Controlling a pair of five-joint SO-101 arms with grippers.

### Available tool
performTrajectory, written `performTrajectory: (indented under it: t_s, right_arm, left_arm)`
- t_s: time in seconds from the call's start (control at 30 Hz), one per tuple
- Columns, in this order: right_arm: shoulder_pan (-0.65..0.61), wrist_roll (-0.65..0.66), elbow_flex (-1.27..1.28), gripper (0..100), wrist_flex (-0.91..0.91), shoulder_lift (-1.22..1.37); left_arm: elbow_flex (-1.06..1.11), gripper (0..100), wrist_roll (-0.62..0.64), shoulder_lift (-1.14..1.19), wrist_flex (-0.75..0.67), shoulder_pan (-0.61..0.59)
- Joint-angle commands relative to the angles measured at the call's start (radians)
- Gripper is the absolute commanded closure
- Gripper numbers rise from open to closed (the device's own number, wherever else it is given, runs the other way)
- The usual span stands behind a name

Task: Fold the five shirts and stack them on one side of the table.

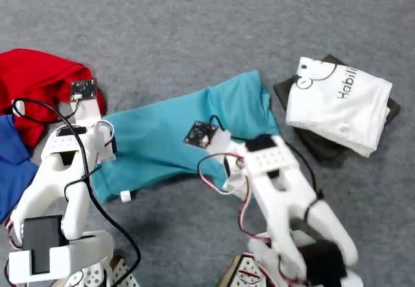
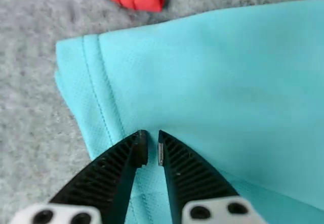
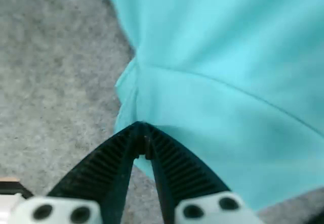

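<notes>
1. the teal shirt (image 1: 175,128) lies spread, slanted across the middle of the grey table (image 1: 162,34), with some wrinkles.
2. at the table's right side a folded white shirt (image 1: 337,102) sits on a folded dark shirt (image 1: 311,143).
3. a crumpled red shirt (image 1: 39,80) and a blue shirt (image 1: 10,164) lie at the left edge, touching.
4. my left gripper (image 2: 153,148) is low over the teal shirt's stitched hem end, jaws a thin gap apart.
5. my right gripper (image 3: 143,143) is at the teal shirt's near edge, jaws pressed together on a fold of cloth.
</notes>
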Motion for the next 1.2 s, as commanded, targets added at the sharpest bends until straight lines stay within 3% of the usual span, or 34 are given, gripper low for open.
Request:
performTrajectory:
  t_s: [0.0, 0.2, 0.53, 0.83, 1.07, 1.17]
  right_arm:
    - [0.018, -0.003, -0.019, 99.5, 0.006, -0.143]
    - [0.096, -0.005, -0.364, 99.5, 0.0, -0.054]
    - [0.182, -0.009, -1.113, 99.5, 0.031, 0.802]
    - [0.237, -0.005, -2.011, 99.5, 0.296, 1.446]
    - [0.236, 0.0, -2.681, 99.5, 0.589, 1.735]
    - [0.22, 0.063, -2.684, 99.5, 0.672, 1.722]
  left_arm:
    - [-0.043, 95, 0.008, -0.002, -0.012, -0.009]
    - [-0.081, 95, 0.006, -0.01, 0.035, -0.017]
    - [-0.14, 98, 0.0, -0.001, 0.071, -0.017]
    - [-0.169, 98, -0.002, 0.142, 0.003, -0.081]
    - [-0.385, 98, -0.003, 0.306, 0.176, -0.094]
    - [-0.427, 98, -0.003, 0.34, 0.184, -0.095]
